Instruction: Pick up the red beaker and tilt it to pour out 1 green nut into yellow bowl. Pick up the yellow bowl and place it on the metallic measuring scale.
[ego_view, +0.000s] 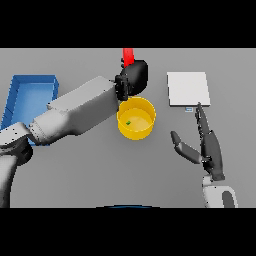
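The yellow bowl (136, 118) stands mid-table with a green nut (128, 122) inside it. Just behind the bowl my left hand (133, 77) is shut on the red beaker (128, 55), of which only the upper part shows above the hand. The metallic measuring scale (188, 89) lies flat at the back right, apart from the bowl. My right hand (207, 145) hovers open in front of the scale, to the right of the bowl, its fingers straight and pointing towards the scale's front edge, the thumb spread towards the bowl.
A blue bin (30, 102) sits at the far left, partly covered by my left arm (75, 112). The arm crosses the table from the left edge to the bowl's back rim.
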